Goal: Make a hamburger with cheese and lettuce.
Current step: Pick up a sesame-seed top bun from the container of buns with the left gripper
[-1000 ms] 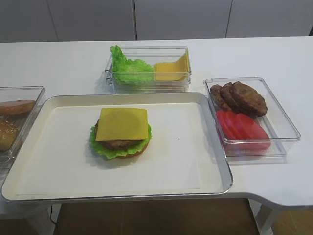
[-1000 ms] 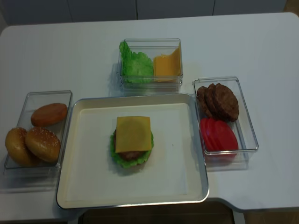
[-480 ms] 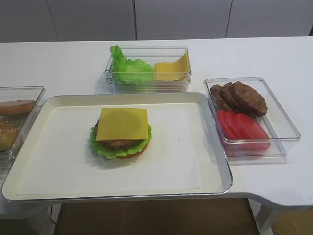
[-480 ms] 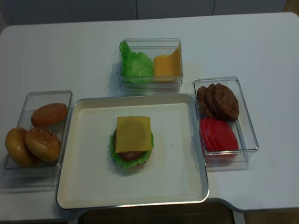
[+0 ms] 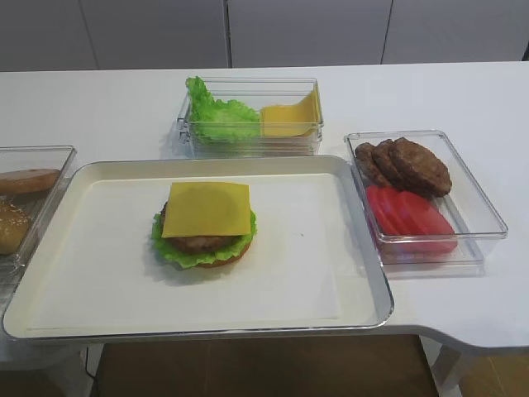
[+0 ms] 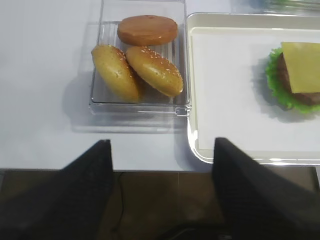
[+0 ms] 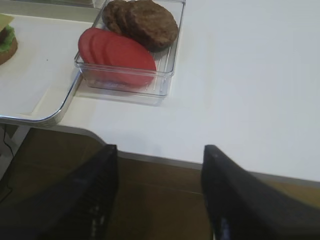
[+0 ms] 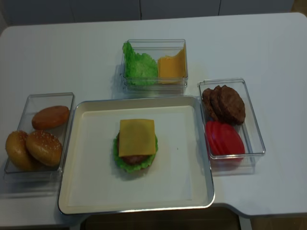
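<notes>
Hands hang back off the near edge of the bench: the left hand (image 6: pixel 162 200) shows two dark fingers spread wide with nothing between them, and the right hand (image 7: pixel 160 195) likewise stands open and empty over the floor below the bench edge. Just ahead of the left hand sits a clear box (image 6: pixel 97 100) with two seeded bun tops (image 6: pixel 152 70) and a plain bun base (image 6: pixel 147 30). Beside it lies the tray (image 8: pixel 91 201), and on it the hamburger (image 8: pixel 136 146), unfinished: the cheese (image 8: pixel 137 137) lies flat on top of a brown patty, with the lettuce (image 8: pixel 125 163) frilling out underneath over a bun base. Ahead of the right hand a second clear box (image 7: pixel 167 75) holds tomato slices (image 7: pixel 117 52) and spare patties (image 7: pixel 145 22). At the far side of the tray a third box (image 8: pixel 153 87) carries spare lettuce and cheese slices.
</notes>
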`<action>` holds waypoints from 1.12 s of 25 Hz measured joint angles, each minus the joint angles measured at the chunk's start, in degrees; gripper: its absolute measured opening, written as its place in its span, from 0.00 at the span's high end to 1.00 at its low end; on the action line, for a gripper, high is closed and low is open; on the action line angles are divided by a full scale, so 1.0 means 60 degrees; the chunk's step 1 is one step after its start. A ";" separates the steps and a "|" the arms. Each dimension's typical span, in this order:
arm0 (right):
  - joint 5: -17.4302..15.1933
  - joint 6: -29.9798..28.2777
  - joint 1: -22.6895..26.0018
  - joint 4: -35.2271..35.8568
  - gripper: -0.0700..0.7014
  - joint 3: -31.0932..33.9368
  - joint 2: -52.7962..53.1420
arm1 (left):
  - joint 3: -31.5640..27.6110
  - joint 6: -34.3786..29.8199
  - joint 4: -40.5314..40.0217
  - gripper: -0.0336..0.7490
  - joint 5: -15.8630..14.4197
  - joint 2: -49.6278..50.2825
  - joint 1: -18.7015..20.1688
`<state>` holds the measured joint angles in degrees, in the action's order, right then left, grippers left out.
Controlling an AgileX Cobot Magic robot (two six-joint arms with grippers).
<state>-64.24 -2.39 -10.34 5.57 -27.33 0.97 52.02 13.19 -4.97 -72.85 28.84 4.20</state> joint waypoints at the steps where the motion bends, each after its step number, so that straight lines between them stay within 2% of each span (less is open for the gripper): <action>1: 0.0000 0.0000 0.0000 0.0000 0.36 0.0000 0.0000 | 0.0070 0.0117 -0.0039 0.36 0.0000 0.0343 0.0000; 6: 0.0000 0.0000 0.0000 0.0000 0.36 0.0000 0.0000 | 0.0496 0.0444 -0.0020 0.36 0.0019 0.1921 0.0000; 13: 0.0000 0.0000 0.0000 0.0000 0.36 0.0000 0.0000 | 0.1646 0.0587 0.0170 0.36 0.0037 0.3533 -0.0126; 16: 0.0000 0.0000 0.0000 0.0000 0.36 0.0000 0.0000 | 0.1889 0.0582 0.0324 0.36 0.0092 0.4129 -0.0657; 22: 0.0000 0.0000 0.0000 0.0000 0.36 0.0000 0.0000 | 0.1925 -0.0444 0.1720 0.36 0.0125 0.5331 -0.2791; 24: 0.0000 0.0000 0.0000 0.0000 0.36 0.0000 0.0000 | 0.1925 -0.0757 0.1941 0.36 0.0141 0.5612 -0.3320; 28: 0.0000 0.0000 0.0000 0.0000 0.36 0.0000 0.0000 | 0.1925 -0.1003 0.2045 0.36 0.0164 0.6342 -0.3518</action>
<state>-64.24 -2.39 -10.34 5.57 -27.33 0.97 63.57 7.17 7.30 -71.86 66.89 -16.91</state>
